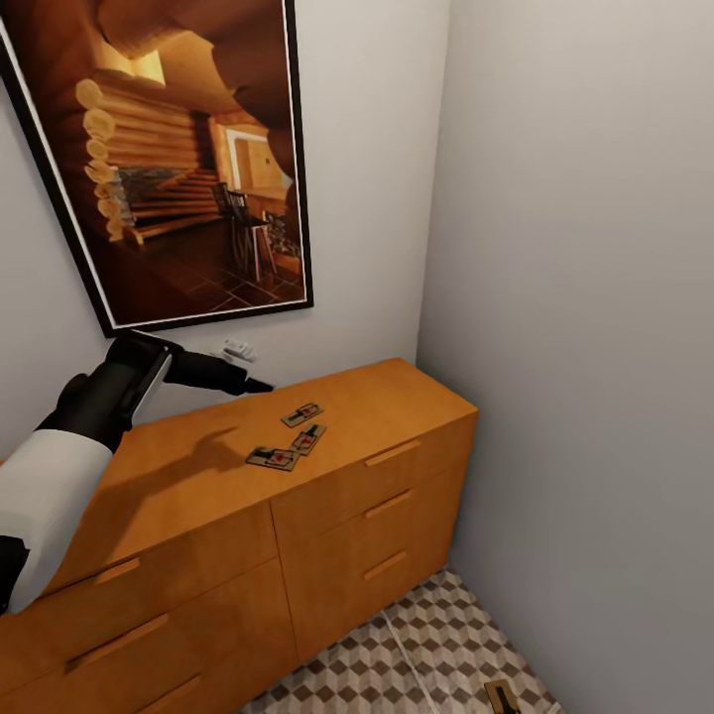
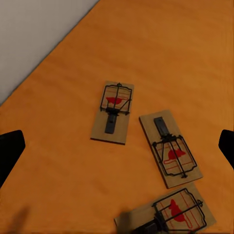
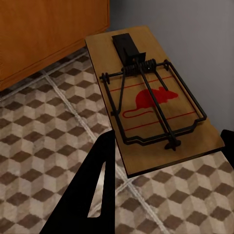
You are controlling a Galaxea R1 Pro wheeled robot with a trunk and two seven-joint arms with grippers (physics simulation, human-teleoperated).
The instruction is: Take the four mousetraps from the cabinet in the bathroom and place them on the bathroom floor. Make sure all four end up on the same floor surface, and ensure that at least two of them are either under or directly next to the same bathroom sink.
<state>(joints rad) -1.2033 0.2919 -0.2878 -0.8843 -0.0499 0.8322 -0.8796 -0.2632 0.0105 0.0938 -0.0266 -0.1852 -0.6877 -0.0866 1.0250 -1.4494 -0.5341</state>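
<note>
Left tool (image 2: pixel 117 146) wide above three mousetraps (image 2: pixel 113 113) on cabinet (image 1: pixel 397 397), right tool (image 3: pixel 161 190) holding a fourth mousetrap (image 3: pixel 151 97)

1. I'm looking into a narrow corner where two plain pale grey walls (image 1: pixel 575 248) meet.
2. A large black-framed picture (image 1: pixel 178 159) of a log-cabin interior hangs on the left-hand wall.
3. A small white part of my left arm shows just below the picture's lower right corner.
4. Light is soft and even, with faint shadows on the wall by the corner.
</note>
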